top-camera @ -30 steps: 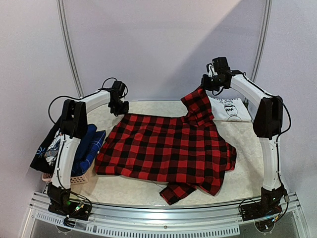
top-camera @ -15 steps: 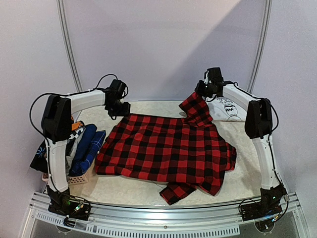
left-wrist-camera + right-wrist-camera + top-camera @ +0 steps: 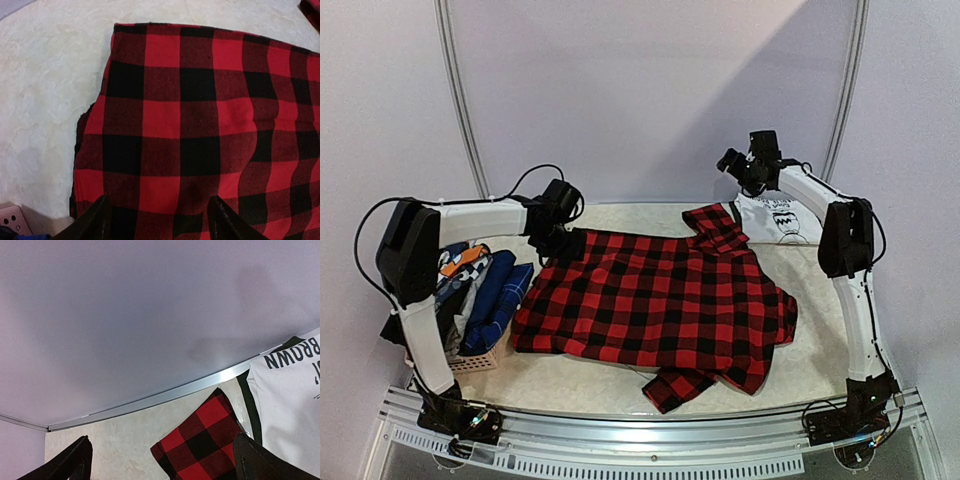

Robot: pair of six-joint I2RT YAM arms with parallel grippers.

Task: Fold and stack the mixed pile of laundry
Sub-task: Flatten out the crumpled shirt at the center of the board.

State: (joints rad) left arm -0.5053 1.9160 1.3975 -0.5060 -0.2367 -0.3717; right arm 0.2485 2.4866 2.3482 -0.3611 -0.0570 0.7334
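Top external view: the plaid shirt (image 3: 660, 300), soft red-and-black checked cloth, lies spread across the middle of the pale, marbled counter (image 3: 820, 350). Its body is mostly flat, with ripples along the right side. A sleeve sticks out as a small flap at the near edge, and the far right corner lies doubled over in a rumpled fold. Just to the right of that corner, by the back wall (image 3: 650, 100), a white T-shirt (image 3: 778, 220) with a dark green edge and black print lies folded flat. At the left edge a small pinkish woven basket (image 3: 470, 362) holds the rest of the pile (image 3: 495, 295): rolled blue pieces, a dark one and an orange-patterned one, heaped loosely and spilling over the rim.

The left arm rises from its base, bends at a high elbow and reaches level to the right, with the left hand (image 3: 555, 238) low over the shirt's far left corner. The left wrist view shows its black fingers apart above the cloth, nothing between them. The right arm stands tall, the right hand (image 3: 740, 165) raised above the T-shirt and tilted toward the wall. The right wrist view shows its fingers spread wide and empty
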